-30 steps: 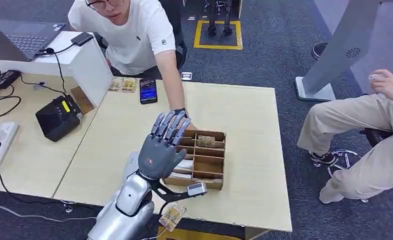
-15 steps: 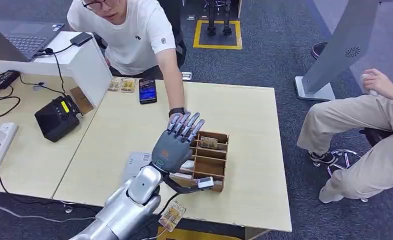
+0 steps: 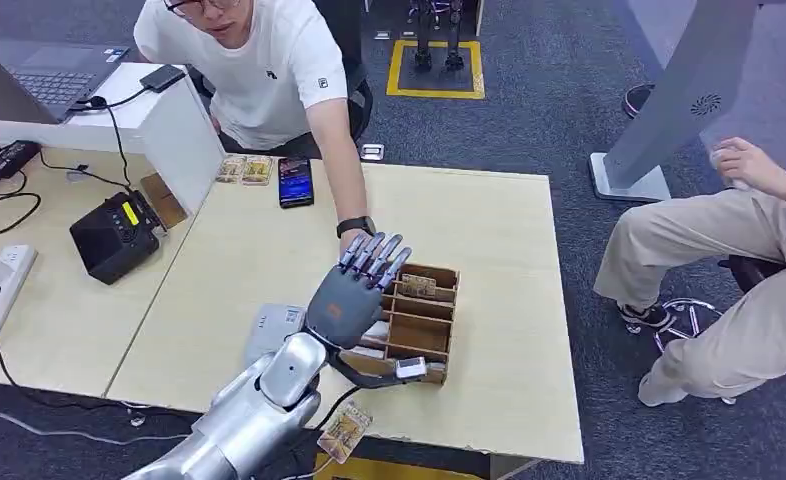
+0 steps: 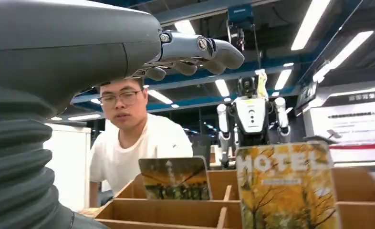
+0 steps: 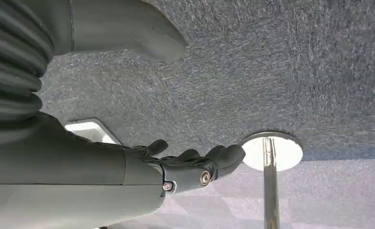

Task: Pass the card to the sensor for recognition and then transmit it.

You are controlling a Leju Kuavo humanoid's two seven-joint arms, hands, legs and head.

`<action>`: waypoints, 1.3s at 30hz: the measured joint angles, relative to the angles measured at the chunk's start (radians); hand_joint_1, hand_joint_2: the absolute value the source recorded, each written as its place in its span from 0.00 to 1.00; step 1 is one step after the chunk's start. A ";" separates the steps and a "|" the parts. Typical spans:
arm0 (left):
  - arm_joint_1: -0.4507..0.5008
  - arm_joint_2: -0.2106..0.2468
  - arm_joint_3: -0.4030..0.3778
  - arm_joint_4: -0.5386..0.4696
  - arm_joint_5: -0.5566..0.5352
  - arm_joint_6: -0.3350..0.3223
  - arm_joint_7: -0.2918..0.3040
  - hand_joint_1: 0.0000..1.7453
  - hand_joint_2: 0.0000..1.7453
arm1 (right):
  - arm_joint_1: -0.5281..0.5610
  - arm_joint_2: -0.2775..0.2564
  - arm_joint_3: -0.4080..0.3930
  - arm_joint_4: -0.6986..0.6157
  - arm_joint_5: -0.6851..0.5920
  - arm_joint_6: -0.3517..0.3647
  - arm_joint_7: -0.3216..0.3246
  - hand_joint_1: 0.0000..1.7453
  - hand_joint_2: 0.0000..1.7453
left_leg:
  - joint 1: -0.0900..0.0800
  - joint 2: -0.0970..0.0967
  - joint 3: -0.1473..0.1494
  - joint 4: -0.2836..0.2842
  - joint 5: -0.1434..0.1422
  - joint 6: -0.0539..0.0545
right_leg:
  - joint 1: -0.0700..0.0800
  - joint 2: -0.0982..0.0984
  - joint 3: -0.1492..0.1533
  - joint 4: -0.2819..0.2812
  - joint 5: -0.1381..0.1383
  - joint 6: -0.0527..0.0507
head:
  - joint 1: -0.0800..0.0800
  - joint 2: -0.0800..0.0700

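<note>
The left hand [image 3: 347, 300] is advancing over the near edge of the wooden card box [image 3: 439, 335], fingers spread and grasping nothing, having moved rightward and down since a second ago, so card pickup is judged imminent. In the left wrist view two cards are standing in the box, a near "HOTEL" card [image 4: 286, 186] and a farther card [image 4: 175, 177], while one person's face and upper body show beyond. The right hand [image 5: 176, 167] is hanging released over the floor.
</note>
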 joint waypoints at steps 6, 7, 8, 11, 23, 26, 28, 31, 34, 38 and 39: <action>-0.021 0.002 -0.019 0.021 0.000 -0.010 0.040 0.01 1.00 | 0.000 0.001 0.000 0.000 0.000 0.000 0.000 0.00 1.00 | 0.000 0.000 0.000 0.000 0.000 0.000 | 0.000 0.000 0.000 0.000 0.000 0.000 | 0.000 0.000; -0.022 0.002 -0.019 0.022 0.000 -0.010 0.045 0.07 1.00 | 0.000 0.001 0.000 0.000 0.000 0.000 0.000 0.00 1.00 | 0.000 0.000 0.000 0.000 0.000 0.000 | 0.000 0.000 0.000 0.000 0.000 0.000 | 0.000 0.000; -0.023 0.002 -0.019 0.023 0.000 -0.009 0.047 0.15 1.00 | 0.000 0.001 0.000 0.000 0.001 0.000 0.000 0.00 1.00 | 0.000 0.000 0.000 0.000 0.000 0.000 | 0.000 0.000 0.000 0.000 0.000 0.000 | 0.000 0.000; -0.023 0.002 -0.019 0.030 0.000 -0.004 0.053 0.14 1.00 | 0.000 0.001 0.000 0.000 0.002 0.000 0.002 0.00 1.00 | 0.000 0.000 0.000 0.000 0.000 0.000 | 0.000 0.000 0.000 0.000 0.000 0.000 | 0.000 0.000; -0.032 -0.007 -0.019 0.055 0.002 0.015 0.029 0.35 1.00 | 0.000 0.001 0.000 0.000 -0.002 0.000 0.008 0.00 1.00 | 0.000 0.000 0.000 0.000 0.000 0.000 | 0.000 0.000 0.000 0.000 0.000 0.000 | 0.000 0.000; -0.034 -0.007 -0.019 0.061 0.003 0.015 0.026 0.39 1.00 | 0.000 0.001 0.000 0.000 -0.002 0.000 0.008 0.00 1.00 | 0.000 0.000 0.000 0.000 0.000 0.000 | 0.000 0.000 0.000 0.000 0.000 0.000 | 0.000 0.000; -0.035 -0.008 -0.019 0.064 0.003 0.015 0.025 0.38 1.00 | 0.000 0.001 0.000 0.000 -0.001 0.000 0.009 0.00 1.00 | 0.000 0.000 0.000 0.000 0.000 0.000 | 0.000 0.000 0.000 0.000 0.000 0.000 | 0.000 0.000; -0.035 -0.008 -0.019 0.068 0.003 0.014 0.023 0.27 1.00 | 0.000 0.001 0.000 0.000 0.000 0.000 0.009 0.00 1.00 | 0.000 0.000 0.000 0.000 0.000 0.000 | 0.000 0.000 0.000 0.000 0.000 0.000 | 0.000 0.000; -0.035 -0.008 -0.019 0.070 0.003 0.013 0.023 0.26 1.00 | 0.000 0.001 0.000 0.000 0.000 0.000 0.010 0.00 1.00 | 0.000 0.000 0.000 0.000 0.000 0.000 | 0.000 0.000 0.000 0.000 0.000 0.000 | 0.000 0.000; -0.036 -0.014 -0.019 0.071 0.004 0.009 0.024 0.02 1.00 | 0.000 0.001 0.000 0.000 0.016 0.000 0.013 0.00 1.00 | 0.000 0.000 0.000 0.000 0.000 0.000 | 0.000 0.000 0.000 0.000 0.000 0.000 | 0.000 0.000; -0.037 -0.016 -0.019 0.072 0.004 0.008 0.025 0.01 1.00 | 0.000 0.001 0.000 0.000 0.025 0.000 0.013 0.00 1.00 | 0.000 0.000 0.000 0.000 0.000 0.000 | 0.000 0.000 0.000 0.000 0.000 0.000 | 0.000 0.000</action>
